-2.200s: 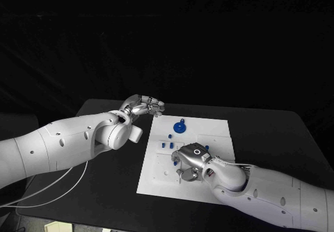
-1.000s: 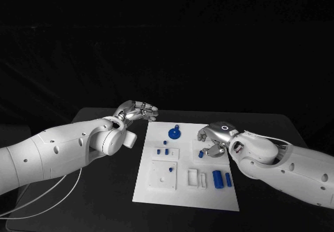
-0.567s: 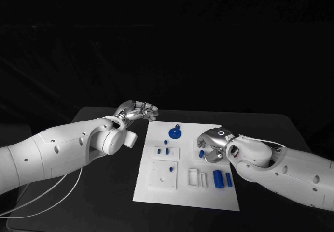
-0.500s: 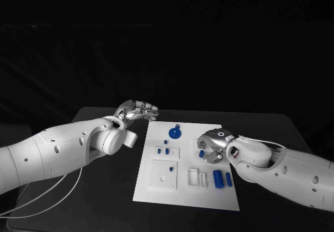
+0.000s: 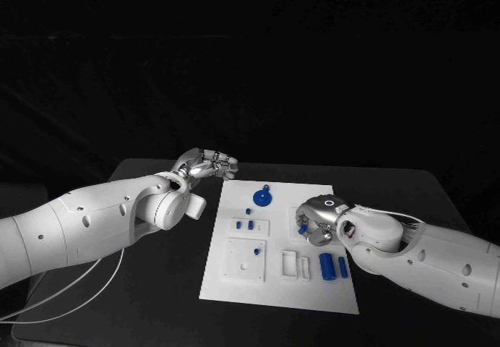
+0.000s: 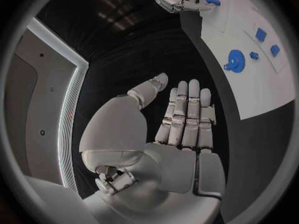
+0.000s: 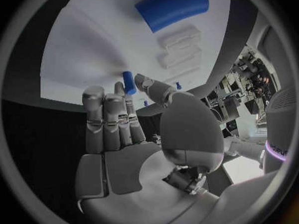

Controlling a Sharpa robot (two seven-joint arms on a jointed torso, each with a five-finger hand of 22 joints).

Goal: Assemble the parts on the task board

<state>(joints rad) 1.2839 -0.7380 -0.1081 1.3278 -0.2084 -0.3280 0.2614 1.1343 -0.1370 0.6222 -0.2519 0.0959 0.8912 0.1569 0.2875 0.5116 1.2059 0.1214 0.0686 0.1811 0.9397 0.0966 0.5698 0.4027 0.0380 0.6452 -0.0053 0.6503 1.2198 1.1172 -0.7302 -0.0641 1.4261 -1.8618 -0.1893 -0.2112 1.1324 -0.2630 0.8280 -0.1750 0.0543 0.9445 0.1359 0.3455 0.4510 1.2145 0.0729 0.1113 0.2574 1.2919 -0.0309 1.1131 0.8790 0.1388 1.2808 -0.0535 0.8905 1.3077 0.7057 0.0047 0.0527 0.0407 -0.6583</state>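
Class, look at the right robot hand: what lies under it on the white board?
Under the right robot hand a small blue peg shows at its fingertips, above the white board. The board beneath the palm is covered.

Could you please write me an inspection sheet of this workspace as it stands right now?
Surface: black table, with the white task board lying in its middle.
Job's things: round blue part at the board's far end; two blue cylinders lying side by side near the right arm; small blue pegs standing in a raised block.
Clutter: nothing seen.
Hands: left hand hangs past the board's far left corner, holding nothing, fingers straight in the wrist view; right hand pinches a small blue peg over the board.
Cables: pale cable hanging under the left arm.
Surroundings: dark backdrop.
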